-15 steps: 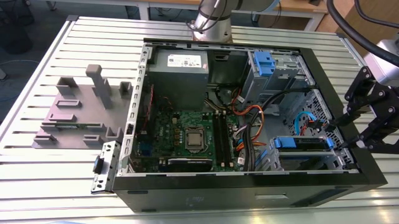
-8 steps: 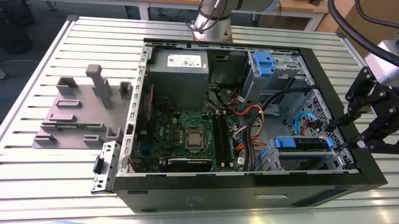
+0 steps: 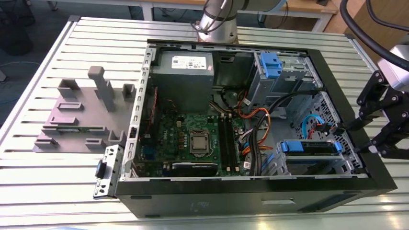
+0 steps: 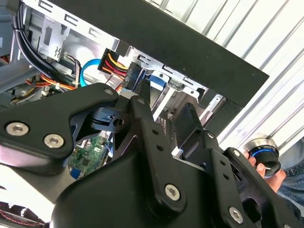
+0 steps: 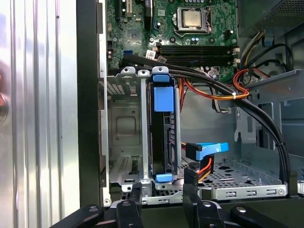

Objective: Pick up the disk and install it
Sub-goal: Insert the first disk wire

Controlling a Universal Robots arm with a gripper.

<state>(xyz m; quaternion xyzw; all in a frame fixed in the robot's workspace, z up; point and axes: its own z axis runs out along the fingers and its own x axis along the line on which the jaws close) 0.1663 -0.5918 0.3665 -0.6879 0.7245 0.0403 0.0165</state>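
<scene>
While the open computer case [image 3: 255,120] fills the middle of the exterior view, we note the black gripper [image 3: 383,124] at the right edge of the frame, just outside the case's wall, holding nothing. The disk [image 3: 311,147], blue rails showing, already sits in the grey drive bay [image 3: 313,165] at the lower right of the case. A grey slotted holder [image 3: 83,115] stands on the slatted table [image 3: 57,191] at the left.

In the second wrist view the gripper's black fingers [image 4: 190,123] stand spread apart, nothing between them, with the case rim [image 4: 190,52] above. A person's hand [image 4: 270,171] holds a small cylinder at lower right.

In the first wrist view the disk [image 5: 162,137] stands upright in the drive bay [image 5: 123,128] at centre, motherboard [image 5: 190,28] at the top. The fingertips [image 5: 192,190] show apart at the bottom edge, short of the disk.
</scene>
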